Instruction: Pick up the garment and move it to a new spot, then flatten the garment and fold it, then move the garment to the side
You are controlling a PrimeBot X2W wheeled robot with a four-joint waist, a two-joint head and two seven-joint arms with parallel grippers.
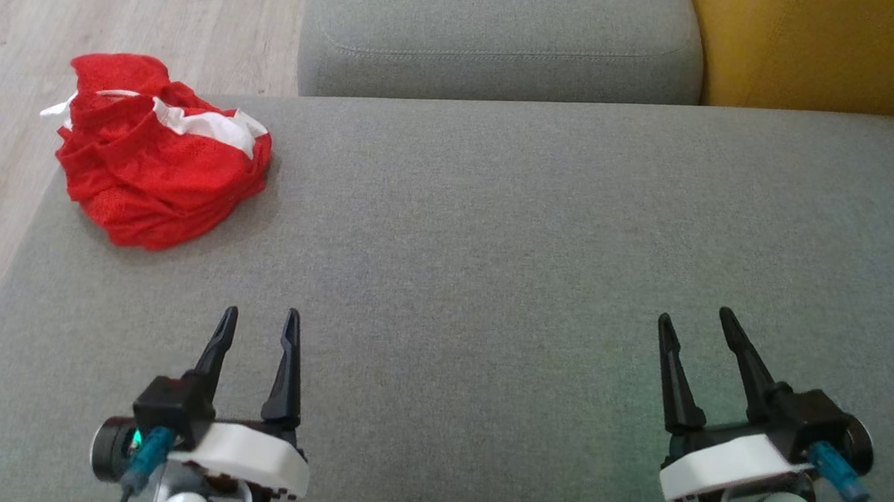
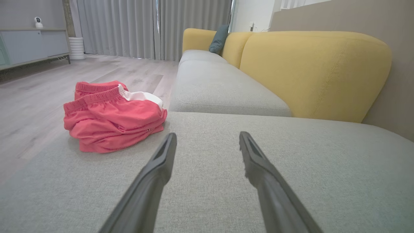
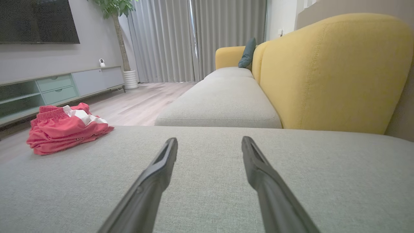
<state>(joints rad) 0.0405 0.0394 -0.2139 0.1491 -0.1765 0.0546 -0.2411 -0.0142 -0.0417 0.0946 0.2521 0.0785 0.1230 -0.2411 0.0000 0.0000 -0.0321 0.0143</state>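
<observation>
The wide grey seat (image 1: 492, 269) of the sofa is stretching under and ahead of both pairs of fingers, its woven cloth lying smooth. The head view is looking down on it and taking in both arms at once: the left gripper (image 1: 261, 313) and the right gripper (image 1: 694, 315) are sitting well apart over the near part of the seat, each with its two dark fingers spread and holding nothing.

The wrist views are looking low along the fingers into the room. To the right of the right gripper's fingers a yellow backrest (image 3: 333, 71) is rising. Straight beyond the tips a second grey cushion (image 3: 223, 106) is running away toward a teal pillow (image 3: 247, 53), and grey curtains (image 3: 194, 38) are hanging at the far end. A pale wooden floor (image 3: 142, 103) is lying to the left.

Far left of those fingers, the right wrist view is showing a dark television (image 3: 35, 19) on the wall, a long low cabinet (image 3: 48, 87) under it, a potted plant (image 3: 113, 9) and a small white camera (image 3: 102, 62) on the cabinet top.

The left wrist view is bringing the garment (image 2: 113, 119) closest, with its gathered waistband showing. It is lying bunched, red with white trim, at the seat's far left corner. It sits ahead and left of the left fingertips without touching them, and well apart from the right ones.
</observation>
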